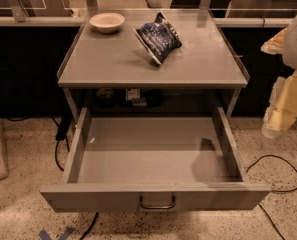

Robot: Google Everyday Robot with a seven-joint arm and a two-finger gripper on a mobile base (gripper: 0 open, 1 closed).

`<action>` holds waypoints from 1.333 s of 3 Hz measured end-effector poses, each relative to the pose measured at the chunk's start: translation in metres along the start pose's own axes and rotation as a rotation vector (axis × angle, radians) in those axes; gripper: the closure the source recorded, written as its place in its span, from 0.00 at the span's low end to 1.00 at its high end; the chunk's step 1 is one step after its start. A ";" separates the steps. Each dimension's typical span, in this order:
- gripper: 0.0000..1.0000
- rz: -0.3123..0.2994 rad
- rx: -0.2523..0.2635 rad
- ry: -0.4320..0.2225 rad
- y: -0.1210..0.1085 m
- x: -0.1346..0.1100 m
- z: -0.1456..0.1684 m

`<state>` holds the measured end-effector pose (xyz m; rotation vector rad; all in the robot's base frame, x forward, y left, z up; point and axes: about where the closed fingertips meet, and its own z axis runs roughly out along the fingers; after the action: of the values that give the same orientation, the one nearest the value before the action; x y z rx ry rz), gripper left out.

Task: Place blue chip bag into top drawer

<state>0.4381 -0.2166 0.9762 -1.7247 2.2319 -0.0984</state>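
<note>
your blue chip bag (158,39) sits tilted on the tabletop (113,59), near the white bowl (107,21). gripper (280,113) hangs at the right edge, well apart from the bag; it's fully open. top drawer (153,198) is pulled open, bare floor showing.

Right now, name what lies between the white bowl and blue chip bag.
Only bare tabletop between white bowl and blue chip bag, camera view; gripper hangs at right.
</note>
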 end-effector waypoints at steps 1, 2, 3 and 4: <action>0.00 -0.011 0.022 -0.001 0.002 -0.001 -0.007; 0.00 -0.035 0.071 -0.007 0.011 -0.002 -0.022; 0.00 -0.043 0.098 -0.037 0.011 0.001 -0.008; 0.00 -0.080 0.150 -0.091 -0.013 -0.010 0.025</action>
<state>0.4594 -0.2072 0.9580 -1.7030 2.0363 -0.1971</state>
